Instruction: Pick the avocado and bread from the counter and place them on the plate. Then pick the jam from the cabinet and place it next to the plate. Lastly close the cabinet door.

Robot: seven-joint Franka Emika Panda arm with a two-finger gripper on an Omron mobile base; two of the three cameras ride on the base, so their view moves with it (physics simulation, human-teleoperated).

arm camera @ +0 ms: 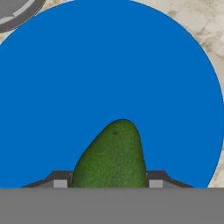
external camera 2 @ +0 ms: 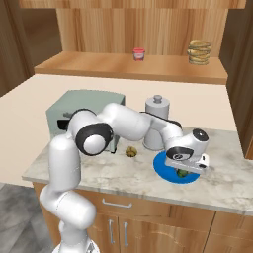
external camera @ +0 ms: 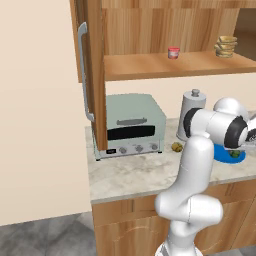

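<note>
Hand view: the avocado (arm camera: 112, 155) is pinched between the two dark fingertips (arm camera: 61, 180) of the hand (arm camera: 109, 181), right over the blue plate (arm camera: 87, 78). In the right base view, the hand (external camera 2: 184, 170) is seen low over the plate (external camera 2: 165, 168), which lies on the bench (external camera 2: 222, 183). The bread (external camera 2: 131, 151) sits on the bench near the steel canister (external camera 2: 157, 121) and the toaster oven (external camera 2: 74, 111). The jam (external camera 2: 139, 54) is kept on the cabinet (external camera 2: 123, 66) shelf, well apart from a stack of tan discs (external camera 2: 199, 52). The cabinet door (external camera: 92, 75) is seen open in the left base view.
</note>
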